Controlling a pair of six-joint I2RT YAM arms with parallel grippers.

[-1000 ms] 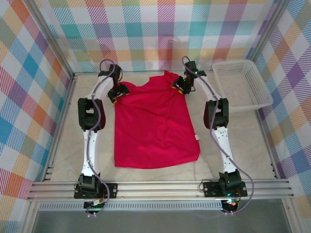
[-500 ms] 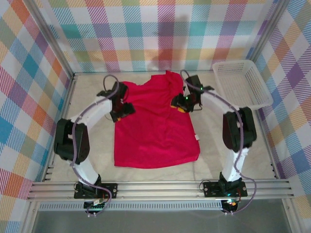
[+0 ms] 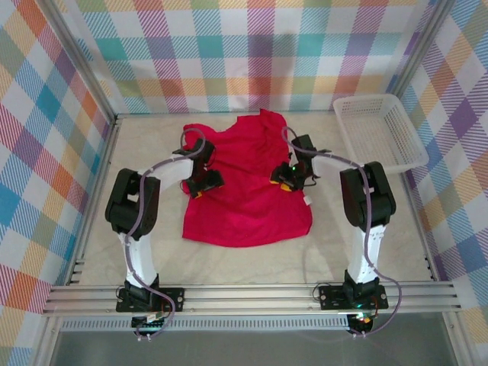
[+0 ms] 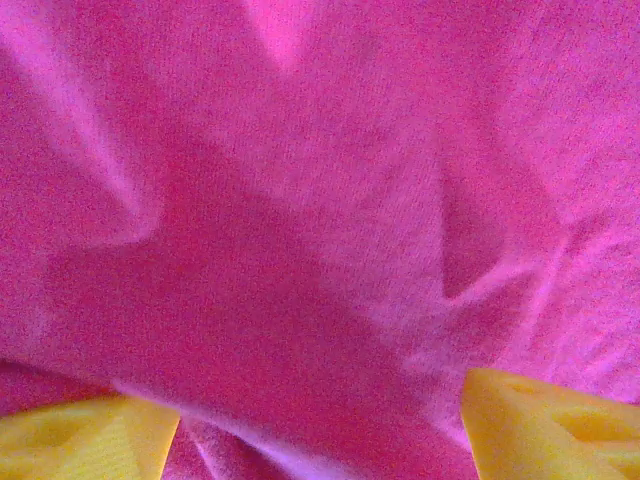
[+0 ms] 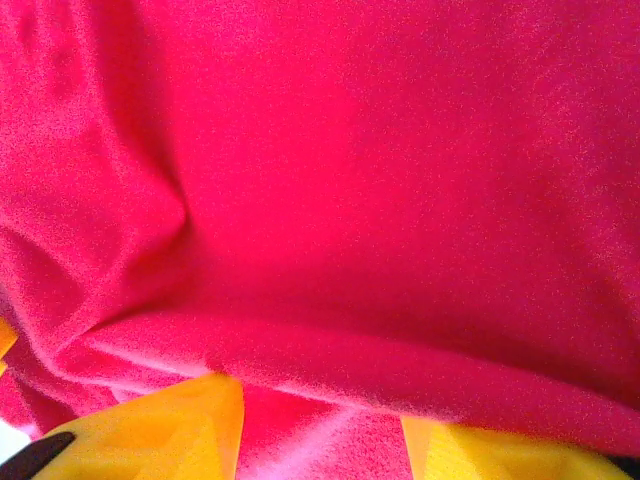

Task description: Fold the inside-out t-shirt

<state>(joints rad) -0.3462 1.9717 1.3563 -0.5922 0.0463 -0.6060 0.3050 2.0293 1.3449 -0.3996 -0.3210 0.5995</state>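
No text, number, brand or sign can be read in any of the views. A small white tag is seen at the right edge of the red t-shirt, but it is too small for any print to be made out.

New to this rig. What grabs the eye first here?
The bright red t-shirt lies wrinkled in the centre of the overhead view. The left pincer and right pincer are down at it, one on each side of its middle. An empty white basket sits at the far right corner.
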